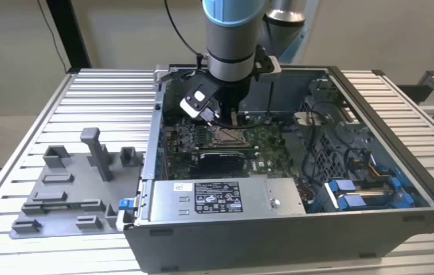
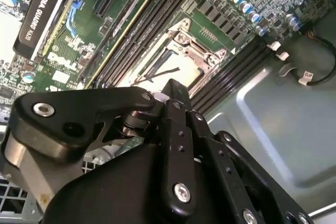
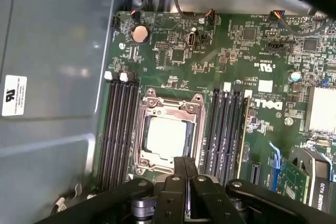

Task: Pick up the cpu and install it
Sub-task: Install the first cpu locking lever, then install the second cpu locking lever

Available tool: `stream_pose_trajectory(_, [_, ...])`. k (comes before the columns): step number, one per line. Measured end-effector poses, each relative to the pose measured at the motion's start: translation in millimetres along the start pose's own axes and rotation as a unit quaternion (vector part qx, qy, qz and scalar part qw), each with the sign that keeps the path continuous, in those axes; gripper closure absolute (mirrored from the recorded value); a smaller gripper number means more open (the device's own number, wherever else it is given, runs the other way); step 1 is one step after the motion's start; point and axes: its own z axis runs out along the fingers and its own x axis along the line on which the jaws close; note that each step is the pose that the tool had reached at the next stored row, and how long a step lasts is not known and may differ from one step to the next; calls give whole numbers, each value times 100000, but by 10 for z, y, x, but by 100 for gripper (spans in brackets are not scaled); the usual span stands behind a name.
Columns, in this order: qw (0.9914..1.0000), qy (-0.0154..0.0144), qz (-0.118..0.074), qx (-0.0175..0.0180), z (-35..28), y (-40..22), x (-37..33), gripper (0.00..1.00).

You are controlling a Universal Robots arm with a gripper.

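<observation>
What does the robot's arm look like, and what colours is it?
The robot arm is a thick grey metal tube with a light blue cap at its joint. A black cable runs down beside it. Near its wrist sits a white and black box. Its end effector is made of black metal bars joined with silver screws.

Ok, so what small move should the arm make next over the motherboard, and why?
Probably a short, straight lift away from the board. In the first wrist view the cpu seems to lie flat and square inside the socket frame, and the gripper hangs close over that frame's edge. I cannot tell whether it holds anything, so rising gently looks safest.
</observation>
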Motion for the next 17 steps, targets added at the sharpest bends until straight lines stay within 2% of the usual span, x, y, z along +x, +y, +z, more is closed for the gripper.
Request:
stream_pose_trajectory(2, [100000,21,28,79,9,-2,-2,100])
stream_pose_trajectory(5, [99998,62,178,608,14,-3,-4,100])
stream_pose_trajectory(7, [99994,112,283,1017,9,1,-27,100])
stream_pose_trajectory(9, [99991,136,343,1252,4,14,-53,100])
stream_pose_trajectory(13, [99991,146,372,1313,11,14,-69,100])
stream_pose_trajectory(17, [99991,146,371,1315,55,4,-81,100])
